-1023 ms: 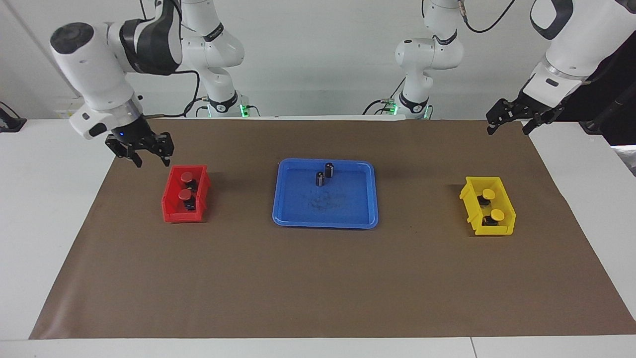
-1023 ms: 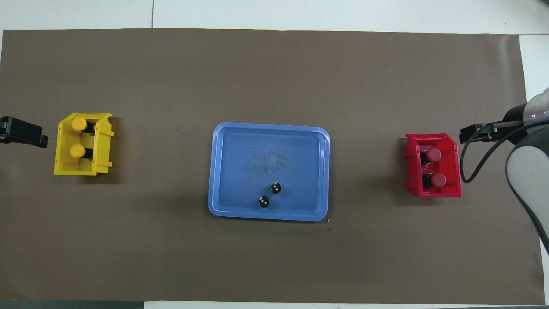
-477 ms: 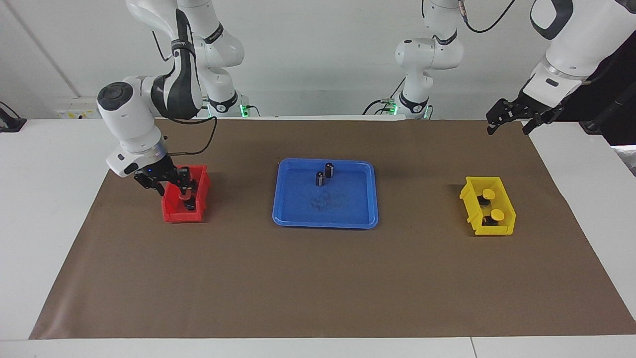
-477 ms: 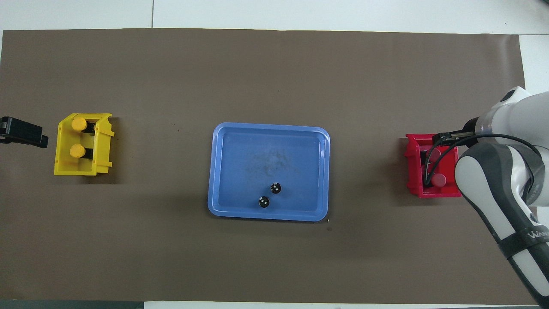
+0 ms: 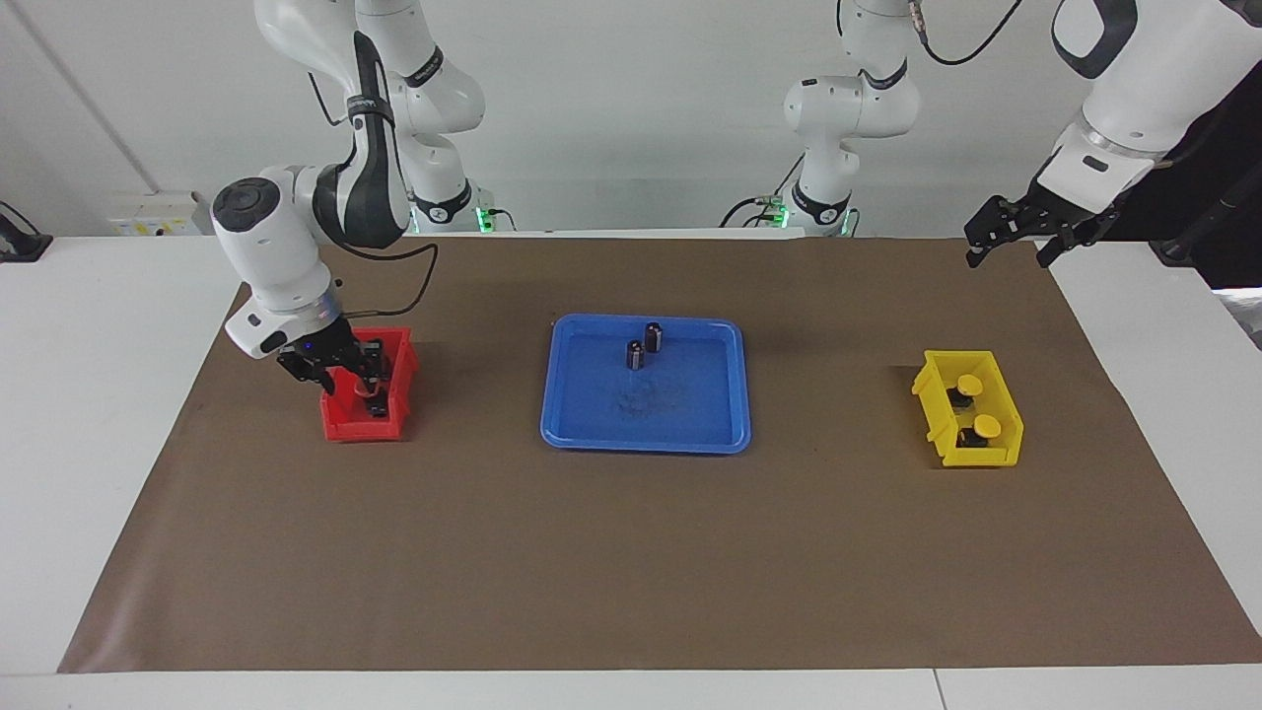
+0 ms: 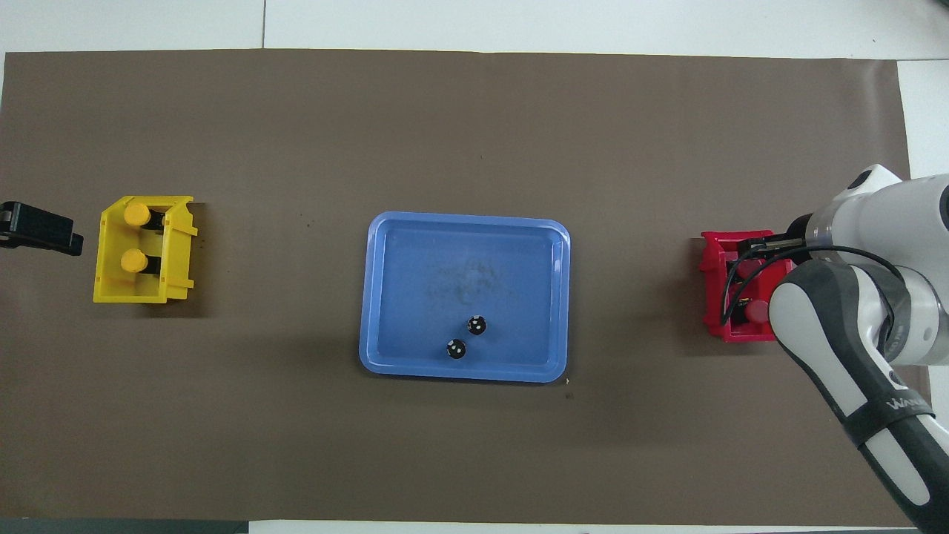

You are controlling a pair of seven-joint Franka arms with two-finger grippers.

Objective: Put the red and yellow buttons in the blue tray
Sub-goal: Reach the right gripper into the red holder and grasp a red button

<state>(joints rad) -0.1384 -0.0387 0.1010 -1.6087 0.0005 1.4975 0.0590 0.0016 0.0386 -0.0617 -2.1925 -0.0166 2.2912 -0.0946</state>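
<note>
The blue tray (image 5: 690, 419) (image 6: 415, 282) lies mid-table. Two red buttons sit in the red bin (image 5: 340, 426) (image 6: 713, 297). The one nearer to the robots (image 6: 755, 311) shows partly under the arm. My right gripper (image 5: 353, 387) (image 6: 747, 258) is lowered into that bin, open, over the farther red button, which it mostly hides. Two yellow buttons (image 5: 970, 384) (image 5: 987, 426) (image 6: 136, 215) (image 6: 133, 260) sit in the yellow bin (image 5: 932, 399) (image 6: 178, 252). My left gripper (image 5: 1008, 254) (image 6: 37, 228) waits open in the air beside the yellow bin.
Two small dark cylinders (image 5: 654, 336) (image 5: 635, 354) (image 6: 477, 325) (image 6: 456, 348) stand in the tray near its edge closest to the robots. A brown mat (image 5: 631, 552) covers the table. The right arm's forearm (image 6: 838, 356) hangs over the red bin's end of the mat.
My right gripper came down from beside the red bin into it and has now settled a little lower over the farther red button. The left arm has not moved.
</note>
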